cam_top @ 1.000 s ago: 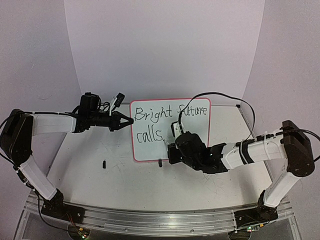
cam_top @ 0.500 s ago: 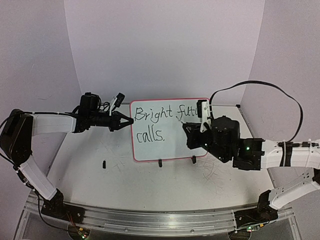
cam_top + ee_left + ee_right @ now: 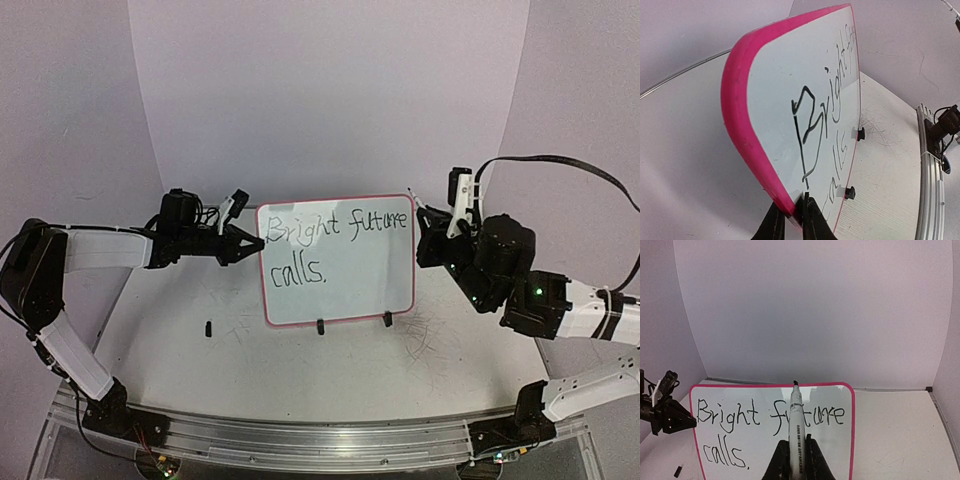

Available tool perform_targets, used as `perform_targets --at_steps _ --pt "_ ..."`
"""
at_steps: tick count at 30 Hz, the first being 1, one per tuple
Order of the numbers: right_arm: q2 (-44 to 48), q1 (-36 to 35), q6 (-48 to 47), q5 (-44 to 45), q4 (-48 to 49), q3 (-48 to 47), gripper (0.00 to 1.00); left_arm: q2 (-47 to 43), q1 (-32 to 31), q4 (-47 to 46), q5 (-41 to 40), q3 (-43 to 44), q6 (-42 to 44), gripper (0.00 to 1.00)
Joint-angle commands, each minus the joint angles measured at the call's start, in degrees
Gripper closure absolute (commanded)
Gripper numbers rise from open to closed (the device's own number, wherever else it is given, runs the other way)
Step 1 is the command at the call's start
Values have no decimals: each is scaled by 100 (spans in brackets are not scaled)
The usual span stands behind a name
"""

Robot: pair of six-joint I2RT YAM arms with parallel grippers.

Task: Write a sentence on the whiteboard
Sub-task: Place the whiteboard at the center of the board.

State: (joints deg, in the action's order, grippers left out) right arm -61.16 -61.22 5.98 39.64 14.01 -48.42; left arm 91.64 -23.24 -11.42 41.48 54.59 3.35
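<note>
Whiteboard [image 3: 362, 288]: upright mid-table, long axis 9-to-3. We judge the sentence [image 3: 338, 230] complete. Left gripper [image 3: 256, 243]: clenched on its 9 o'clock edge. Right gripper [image 3: 796, 452]: grasping marker [image 3: 795, 415], off the 3 o'clock edge, tip aimed boardward; we log the board at its 9.

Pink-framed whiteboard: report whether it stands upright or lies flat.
Upright: the pink-framed whiteboard stands on two black clip feet, one edge pinched by the left gripper.

top: high, facing forward | left wrist: close, edge-on | right wrist: farther, frontal | shared: whiteboard [image 3: 360, 285]
</note>
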Motion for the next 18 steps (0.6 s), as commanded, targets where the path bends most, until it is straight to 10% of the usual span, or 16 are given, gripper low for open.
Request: perform_targets --at_steps 1,16,18 --pt "276 31 -307 320 227 177 100 -191 30 -273 -284 33 250 85" --pt "476 65 -855 408 251 171 100 -1078 99 147 -1632 16 403 42" --pt "445 128 -996 249 263 152 100 -1376 124 355 -2021 32 201 23"
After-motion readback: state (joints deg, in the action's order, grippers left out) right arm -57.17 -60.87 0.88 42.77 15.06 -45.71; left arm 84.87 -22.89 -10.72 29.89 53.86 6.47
